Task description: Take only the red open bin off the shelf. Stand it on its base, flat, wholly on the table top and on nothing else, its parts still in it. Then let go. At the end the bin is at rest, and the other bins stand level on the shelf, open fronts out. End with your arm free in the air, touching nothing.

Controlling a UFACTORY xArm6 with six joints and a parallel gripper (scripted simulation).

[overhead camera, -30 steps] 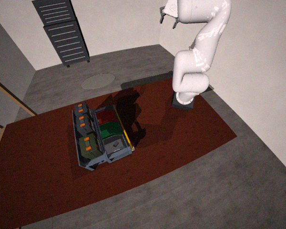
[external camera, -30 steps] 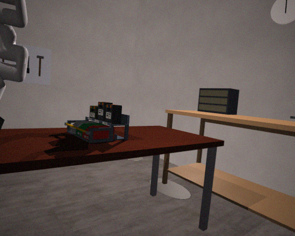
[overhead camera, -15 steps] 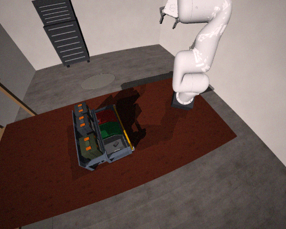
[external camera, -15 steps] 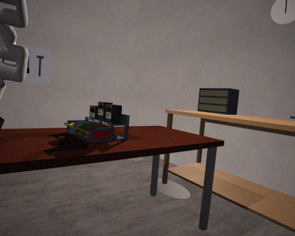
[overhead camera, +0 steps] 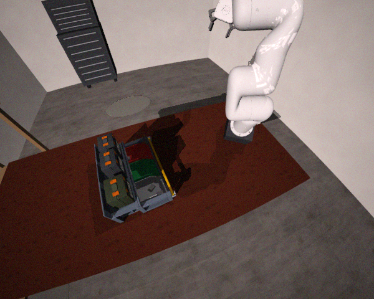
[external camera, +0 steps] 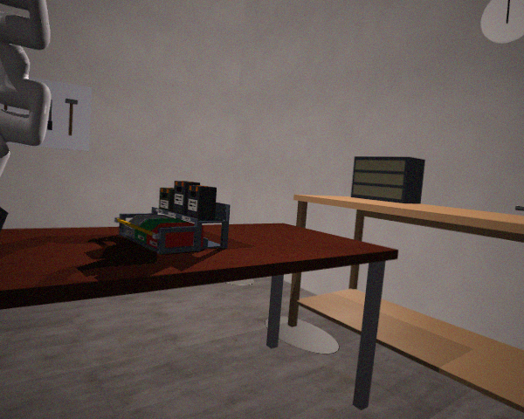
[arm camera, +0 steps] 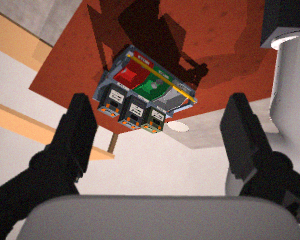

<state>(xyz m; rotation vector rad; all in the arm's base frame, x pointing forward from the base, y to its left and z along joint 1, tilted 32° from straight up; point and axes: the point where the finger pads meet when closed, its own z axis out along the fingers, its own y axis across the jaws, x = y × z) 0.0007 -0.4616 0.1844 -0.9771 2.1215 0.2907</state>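
Hanging high above the tabletop [overhead camera: 245, 193], near the edge where the arm's base is bolted, the claw [overhead camera: 220, 27] is spread wide with nothing between its fingers, well apart from the work.

The red bin [overhead camera: 138, 150] sits on the lower tier of the shelf [overhead camera: 116, 216], which stands near the middle of the tabletop. It is the end bin of its row, the one nearest the tabletop's far edge in the top view. A yellow bar [overhead camera: 159, 164] runs along the open fronts of the row.

My guess is that the bin is a stiff, thin-walled plastic tray, light in itself and a little heavier with parts in it. I cannot make out the parts in these views. Smooth walls may slip under the fingers, and any tilt could spill the load through the open front. The best hold looks like a pinch on one upright wall, probably the free outer side wall or the front lip, with the bin kept level as it comes over the bar. The green bin [overhead camera: 144, 167] is just beside it, so the fingers have little room on that side.

Count: three open bins in the lower row, one red, one green, one grey [overhead camera: 151, 189]. Three dark boxes [overhead camera: 111, 164] with orange tabs stand on the upper tier. One shelf, one arm, one claw.
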